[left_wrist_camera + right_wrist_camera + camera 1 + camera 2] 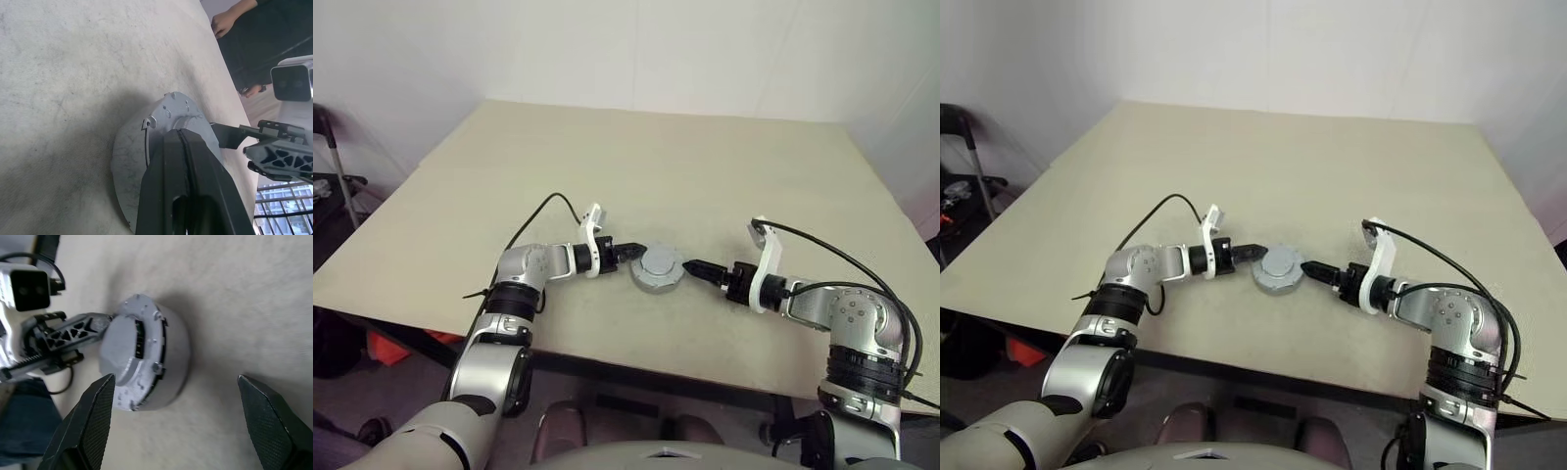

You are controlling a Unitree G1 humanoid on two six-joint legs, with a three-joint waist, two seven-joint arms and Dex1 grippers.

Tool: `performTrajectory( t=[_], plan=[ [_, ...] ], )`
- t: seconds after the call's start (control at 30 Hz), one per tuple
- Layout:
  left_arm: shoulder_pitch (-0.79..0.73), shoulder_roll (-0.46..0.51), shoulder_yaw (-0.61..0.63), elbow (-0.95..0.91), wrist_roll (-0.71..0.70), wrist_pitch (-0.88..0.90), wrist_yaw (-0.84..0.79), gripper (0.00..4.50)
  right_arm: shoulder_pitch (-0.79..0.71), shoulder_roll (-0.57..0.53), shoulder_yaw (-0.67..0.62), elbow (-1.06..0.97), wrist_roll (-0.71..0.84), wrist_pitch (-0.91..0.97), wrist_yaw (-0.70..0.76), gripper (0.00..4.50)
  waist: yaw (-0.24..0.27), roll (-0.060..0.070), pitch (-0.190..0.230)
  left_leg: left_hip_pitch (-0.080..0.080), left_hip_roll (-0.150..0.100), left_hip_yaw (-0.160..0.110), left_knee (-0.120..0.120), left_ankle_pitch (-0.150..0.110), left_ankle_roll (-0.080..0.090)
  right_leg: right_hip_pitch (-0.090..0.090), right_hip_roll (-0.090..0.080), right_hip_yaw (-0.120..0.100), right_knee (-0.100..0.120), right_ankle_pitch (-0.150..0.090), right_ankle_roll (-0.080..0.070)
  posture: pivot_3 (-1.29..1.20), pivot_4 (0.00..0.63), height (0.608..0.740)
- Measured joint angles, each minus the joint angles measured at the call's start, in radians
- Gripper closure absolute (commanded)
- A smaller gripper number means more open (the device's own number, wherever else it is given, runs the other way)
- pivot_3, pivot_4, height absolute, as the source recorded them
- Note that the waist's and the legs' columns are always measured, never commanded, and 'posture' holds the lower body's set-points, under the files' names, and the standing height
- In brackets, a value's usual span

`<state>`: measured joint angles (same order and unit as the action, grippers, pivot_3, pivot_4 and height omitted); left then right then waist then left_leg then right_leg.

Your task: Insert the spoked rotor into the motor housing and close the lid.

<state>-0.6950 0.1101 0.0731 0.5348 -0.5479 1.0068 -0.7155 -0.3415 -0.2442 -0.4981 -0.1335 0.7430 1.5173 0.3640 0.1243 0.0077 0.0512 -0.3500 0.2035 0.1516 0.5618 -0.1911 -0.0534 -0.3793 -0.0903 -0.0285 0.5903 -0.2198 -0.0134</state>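
1. The housing (pixel 657 274) sits on the beige worktop (pixel 685 166), near its front edge, between the two arms.
2. The lid (pixel 128 350) is on top of the housing — grey, with a notched edge and small cut-outs around its raised centre.
3. The left claw (pixel 634 252) is clenched, its two black fingers (pixel 188 176) pressed flat together with nothing between them; the tip rests at the lid's left edge, touching or nearly so.
4. The right claw (pixel 690 265) is released, fingers (pixel 90 421) spread wide, and grasps nothing. It points at the housing from the right — just beside it, a small gap showing in the right wrist view.
5. A person's hand (pixel 222 23) shows beyond the worktop's front edge.
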Motion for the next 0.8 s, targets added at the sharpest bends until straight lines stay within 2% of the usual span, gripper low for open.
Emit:
performTrajectory(
  t=[0.23, 0.5, 0.67, 0.8],
  plan=[
    [-0.012, 0.007, 0.005, 0.022, 0.002, -0.018, 0.001, 4.5, -0.052, 0.136, -0.118, 0.003, 0.017, 0.089, -0.095, 0.02, 0.001, 0.001, 0.0, 0.0, 0.0, 0.0, -0.001, 0.001, -0.002, 0.0, 0.0, 0.0, 0.0, 0.0, 0.0, 0.0, 0.0, 0.74],
    [-0.026, 0.015, 0.016, 0.057, 0.016, -0.039, 0.016, 4.5, -0.082, 0.212, -0.152, 0.058, 0.094, 0.092, -0.186, 0.02, 0.001, 0.002, 0.0, 0.0, 0.0, 0.0, -0.003, 0.003, -0.005, -0.001, 0.0, 0.0, 0.0, 0.0, 0.001, 0.0, 0.0, 0.74],
    [-0.037, 0.022, 0.028, 0.077, 0.025, -0.053, 0.028, 4.5, -0.112, 0.247, -0.157, 0.093, 0.088, 0.092, -0.233, 0.02, 0.001, 0.002, 0.0, -0.001, 0.0, -0.001, -0.005, 0.004, -0.007, -0.003, 0.0, 0.0, 0.0, 0.001, 0.001, 0.0, 0.0, 0.74],
    [-0.037, 0.027, 0.028, 0.092, 0.039, -0.055, 0.041, 4.5, -0.114, 0.25, -0.15, 0.099, 0.063, 0.092, -0.251, 0.93, 0.001, 0.003, 0.001, -0.005, -0.001, -0.001, -0.006, 0.004, -0.007, -0.007, 0.001, 0.0, 0.0, 0.002, 0.004, 0.0, 0.0, 0.74]
  ],
)
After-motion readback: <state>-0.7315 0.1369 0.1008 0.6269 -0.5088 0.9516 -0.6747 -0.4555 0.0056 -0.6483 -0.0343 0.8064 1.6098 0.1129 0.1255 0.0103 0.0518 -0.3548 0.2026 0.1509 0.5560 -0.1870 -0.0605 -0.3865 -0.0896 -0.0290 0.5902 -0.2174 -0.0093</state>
